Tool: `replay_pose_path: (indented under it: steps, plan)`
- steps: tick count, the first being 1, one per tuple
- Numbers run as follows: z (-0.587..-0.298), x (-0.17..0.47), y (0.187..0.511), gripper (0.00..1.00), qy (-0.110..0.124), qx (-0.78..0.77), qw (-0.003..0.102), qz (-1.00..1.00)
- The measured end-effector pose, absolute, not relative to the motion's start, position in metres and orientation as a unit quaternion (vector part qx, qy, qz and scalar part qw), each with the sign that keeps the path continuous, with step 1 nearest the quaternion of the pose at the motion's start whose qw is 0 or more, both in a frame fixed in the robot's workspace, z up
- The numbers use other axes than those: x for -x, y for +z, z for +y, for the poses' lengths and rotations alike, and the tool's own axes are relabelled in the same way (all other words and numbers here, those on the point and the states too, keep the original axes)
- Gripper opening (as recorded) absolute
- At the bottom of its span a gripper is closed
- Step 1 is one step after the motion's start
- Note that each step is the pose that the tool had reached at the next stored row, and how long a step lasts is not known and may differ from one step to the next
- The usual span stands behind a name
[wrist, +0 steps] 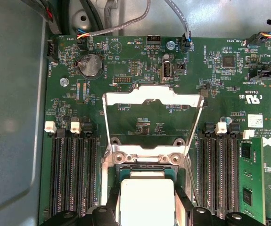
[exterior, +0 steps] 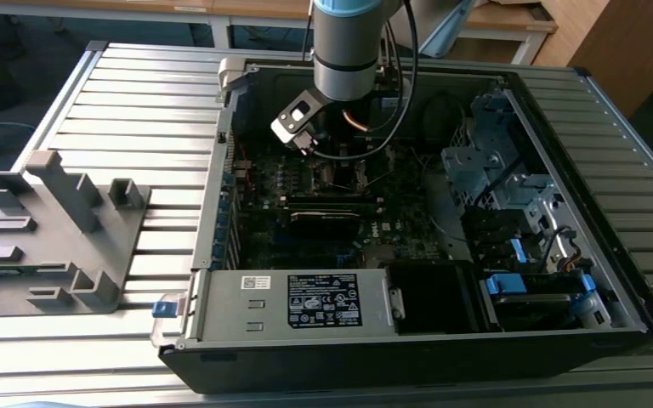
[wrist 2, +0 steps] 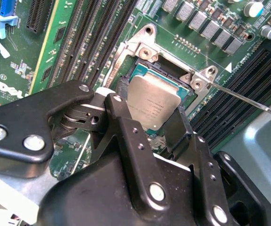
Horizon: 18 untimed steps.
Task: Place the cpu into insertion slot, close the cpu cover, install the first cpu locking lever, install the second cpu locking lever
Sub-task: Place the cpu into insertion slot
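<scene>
The gripper (wrist 2: 150, 112) is clamped on the cpu (wrist 2: 155, 104); in both wrist views its black fingers (wrist 2: 121, 113) press against two opposite edges of the chip, spread no wider than the chip itself; nothing else sits between them. The cpu (wrist: 146, 197) is at the socket (wrist 2: 142, 51), its dull metal top facing up, lying within the socket's silvery frame; whether it is fully seated or just above the contacts I cannot tell. The cover (wrist: 116, 99) is open, swung back on its hinge at the socket's far edge and standing up from the board (wrist: 220, 70), which shows through its window. A thin lever (wrist 2: 248, 99) runs out from one socket corner, unlatched and apart from the cover. Rows of black memory slots (wrist: 74, 174) lie on both sides of the socket. In the exterior view the arm (exterior: 349, 51) reaches down into the open case (exterior: 417, 357), which lies on a ribbed table (exterior: 133, 102); a grey fixture (exterior: 54, 238) rests well apart on the exterior view's left.
</scene>
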State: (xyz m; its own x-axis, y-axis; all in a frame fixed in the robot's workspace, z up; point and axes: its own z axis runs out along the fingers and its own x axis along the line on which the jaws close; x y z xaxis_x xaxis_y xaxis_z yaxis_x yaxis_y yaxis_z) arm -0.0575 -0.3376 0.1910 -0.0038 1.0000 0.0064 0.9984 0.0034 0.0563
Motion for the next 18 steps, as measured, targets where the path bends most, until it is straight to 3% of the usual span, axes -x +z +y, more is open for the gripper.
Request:
replay_pose_path:
  steps: [18]
  plan:
    - [-0.3376, 0.0575, 0.1910, 0.54, 0.022, -0.706, 0.018, 0.708]
